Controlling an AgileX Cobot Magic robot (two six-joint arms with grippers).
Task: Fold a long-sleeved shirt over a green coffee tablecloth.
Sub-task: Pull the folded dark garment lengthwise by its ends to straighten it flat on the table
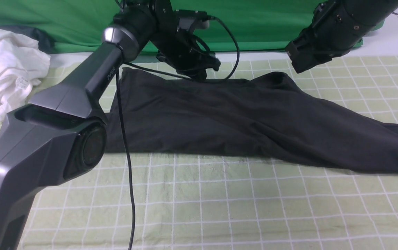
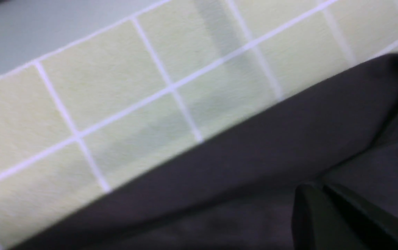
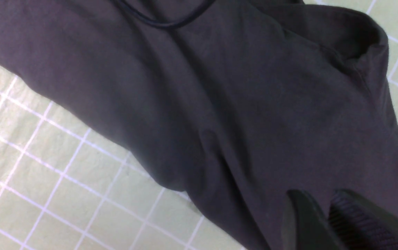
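Shirt (image 1: 237, 118): black, creased, spread flat with its long side running left to right; its right part narrows and runs out of the front view
Tablecloth (image 1: 219, 201): pale green with a white grid, lying under the shirt and showing on the shirt's near, far and right sides
Left gripper (image 1: 202, 74): down at the shirt's far edge, towards its left half; jaws shut just above the cloth of that edge, holding nothing, with a fold running away from the tips in the left wrist view
Right gripper (image 1: 297, 64): raised above the shirt's far right part, clear of the cloth; jaws a little apart and grasping nothing, as the right wrist view shows
Cable (image 1: 126, 156): thin and black, hanging from the left arm across the shirt's left end
White garment (image 1: 4, 66): crumpled, well to the left of the shirt
Green fabric (image 1: 264, 24): plain deep green, hanging as a backdrop beyond the shirt's far edge
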